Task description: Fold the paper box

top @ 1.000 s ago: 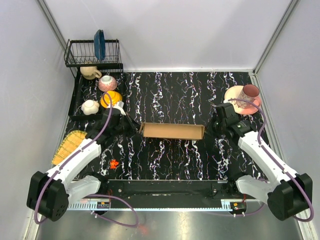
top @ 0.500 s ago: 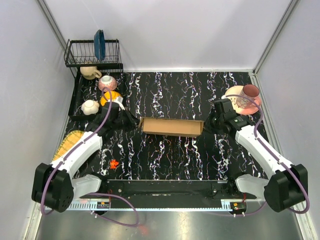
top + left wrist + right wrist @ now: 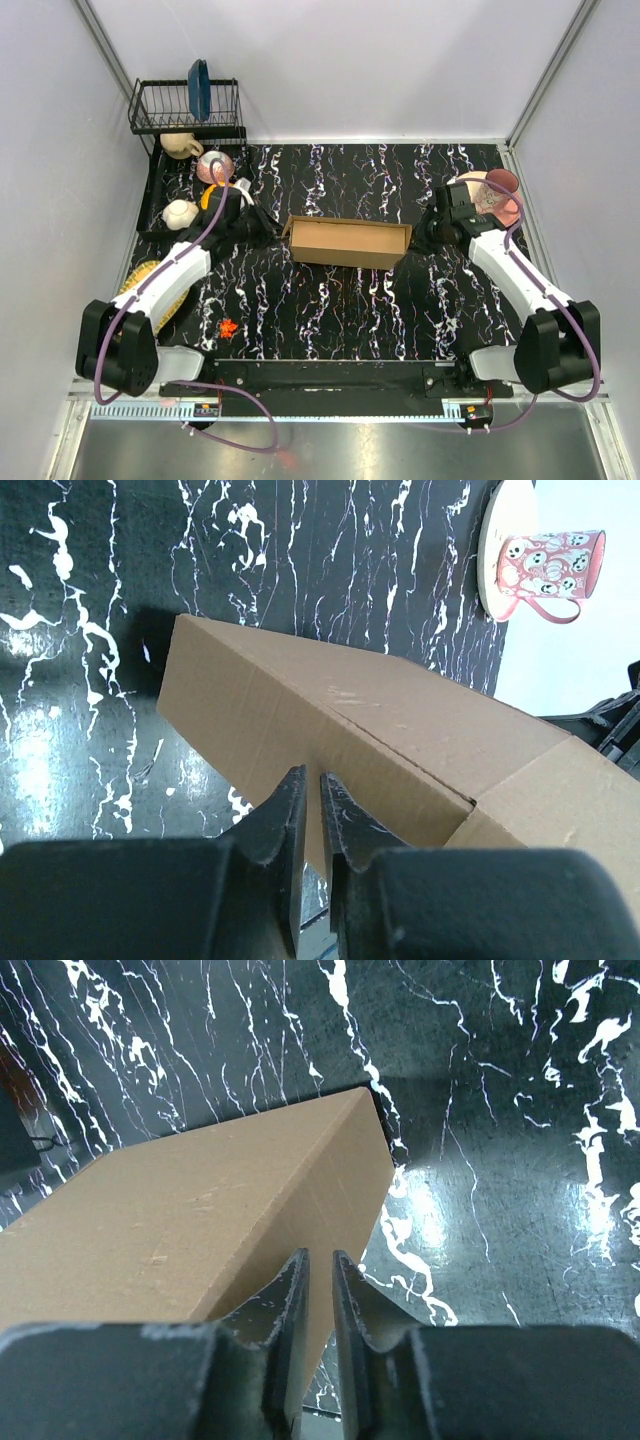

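Observation:
The paper box (image 3: 348, 243) is a long flat brown cardboard box lying crosswise in the middle of the black marbled table. My left gripper (image 3: 278, 233) is at its left end, and in the left wrist view (image 3: 310, 780) the jaws are pressed against the end of the box (image 3: 380, 730). My right gripper (image 3: 418, 238) is at its right end, and in the right wrist view (image 3: 320, 1260) it is pressed against the box's end. The box's top face tilts toward the camera.
A dish rack (image 3: 185, 105) with a blue plate (image 3: 199, 88) stands at the back left, with cups and bowls (image 3: 213, 165) below it. A pink mug (image 3: 502, 184) on a plate (image 3: 468, 190) sits behind my right gripper. A yellow item (image 3: 140, 290) lies at the left edge.
Both grippers have moved away from the bases toward the back, carrying the box with them. The box's top face shows more than before.

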{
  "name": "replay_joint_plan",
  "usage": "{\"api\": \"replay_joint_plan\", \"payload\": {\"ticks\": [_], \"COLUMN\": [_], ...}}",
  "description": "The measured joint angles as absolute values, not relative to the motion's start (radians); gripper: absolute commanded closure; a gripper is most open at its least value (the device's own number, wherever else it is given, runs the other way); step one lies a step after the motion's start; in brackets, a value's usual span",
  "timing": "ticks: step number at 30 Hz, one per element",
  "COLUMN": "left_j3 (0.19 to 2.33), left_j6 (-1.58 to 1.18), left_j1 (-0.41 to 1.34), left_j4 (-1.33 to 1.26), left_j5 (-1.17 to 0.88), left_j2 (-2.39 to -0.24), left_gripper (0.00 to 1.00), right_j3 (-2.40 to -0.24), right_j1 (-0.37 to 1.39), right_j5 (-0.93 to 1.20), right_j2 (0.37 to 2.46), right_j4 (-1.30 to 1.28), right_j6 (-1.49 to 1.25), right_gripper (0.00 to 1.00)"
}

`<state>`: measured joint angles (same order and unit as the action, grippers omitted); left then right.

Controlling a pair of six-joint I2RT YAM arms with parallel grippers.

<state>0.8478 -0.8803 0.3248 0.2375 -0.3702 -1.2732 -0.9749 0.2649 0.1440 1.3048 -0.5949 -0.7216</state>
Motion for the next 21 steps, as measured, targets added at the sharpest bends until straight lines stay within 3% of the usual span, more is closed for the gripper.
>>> {"api": "replay_joint_plan", "payload": {"ticks": [9,17,21], "left_j3": [0.875,0.883,0.884], "left_j6": [-0.88,-0.877,-0.869], "left_j1": [0.303,0.273,0.257], "left_j4": [0.225,0.207,0.21], "left_j5": [-0.416,-0.457,-0.477], "left_j2": [-1.369,-1.403,-1.409], "left_gripper": [0.83,0.66,0.63], "right_j3": [-1.031,-1.049,-1.056], "right_j1": [0.224,0.201,0.187], "right_j5": [0.169,0.184,0.198], "right_j2": [1.393,1.43,1.438], "right_j4": [-0.568,-0.562,-0.561], "right_j6": [-0.698,-0.678,-0.672], "right_gripper": [0.73,0.68,0.66]}}
